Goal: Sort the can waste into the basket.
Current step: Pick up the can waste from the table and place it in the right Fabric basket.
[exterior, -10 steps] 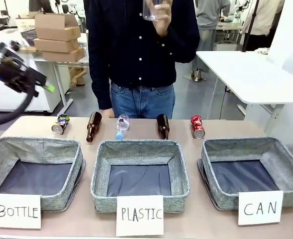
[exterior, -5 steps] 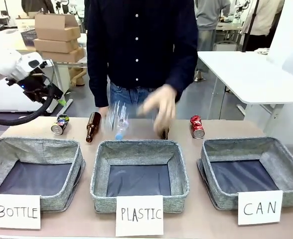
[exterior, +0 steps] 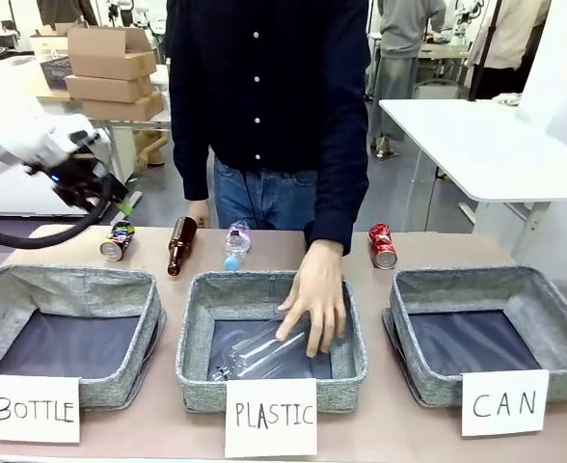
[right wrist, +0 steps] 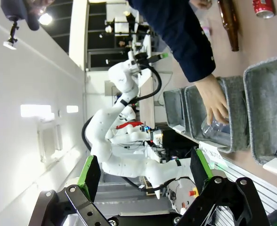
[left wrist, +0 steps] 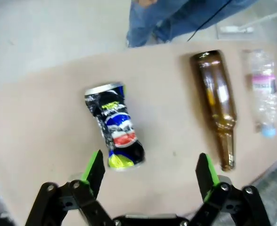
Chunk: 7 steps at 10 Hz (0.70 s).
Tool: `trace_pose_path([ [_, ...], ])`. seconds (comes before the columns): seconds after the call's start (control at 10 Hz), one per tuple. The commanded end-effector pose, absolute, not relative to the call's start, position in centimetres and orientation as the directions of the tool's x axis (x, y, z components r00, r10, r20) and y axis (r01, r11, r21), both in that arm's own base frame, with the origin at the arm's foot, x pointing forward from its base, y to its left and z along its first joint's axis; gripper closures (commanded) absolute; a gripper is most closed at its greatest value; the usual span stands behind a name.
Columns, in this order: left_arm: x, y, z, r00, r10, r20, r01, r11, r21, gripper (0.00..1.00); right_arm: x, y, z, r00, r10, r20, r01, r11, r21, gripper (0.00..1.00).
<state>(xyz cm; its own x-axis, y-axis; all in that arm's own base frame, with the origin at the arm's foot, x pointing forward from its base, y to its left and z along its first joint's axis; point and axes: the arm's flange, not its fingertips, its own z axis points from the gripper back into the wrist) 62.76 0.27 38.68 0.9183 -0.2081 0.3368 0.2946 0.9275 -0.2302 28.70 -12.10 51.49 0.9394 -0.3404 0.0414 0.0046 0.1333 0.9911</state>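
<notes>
The dark blue can lies dented at the far left of the table, beyond the BOTTLE basket. My left gripper hangs open just above and behind it. In the left wrist view the blue can lies ahead of the left gripper, nearer its left finger. The red can lies at the far right, behind the grey basket signed CAN. In its own wrist view my right gripper stands open in the air with nothing between its fingers, and the red can and CAN basket show far off.
A person's hand presses a clear plastic bottle into the middle PLASTIC basket. A brown bottle and a small plastic bottle lie right of the blue can. The BOTTLE basket stands at the left.
The person's hand has come down and put a clear bottle into the PLASTIC basket. My left gripper has swung right and lower, over the blue can.
</notes>
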Motion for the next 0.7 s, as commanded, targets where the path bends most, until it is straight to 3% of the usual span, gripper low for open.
trace_pose_path([
  [0.0,66.2,-0.2,36.2,0.957,-0.172,0.234,0.223,0.951,-0.213,0.00,28.9,-12.1,51.7,0.939,-0.337,0.070,-0.028,0.128,0.991,0.00],
  [0.6,67.8,-1.2,30.1,0.970,-0.175,0.168,0.199,0.971,-0.135,0.00,28.9,-12.1,51.7,0.939,-0.337,0.070,-0.028,0.128,0.991,0.00],
])
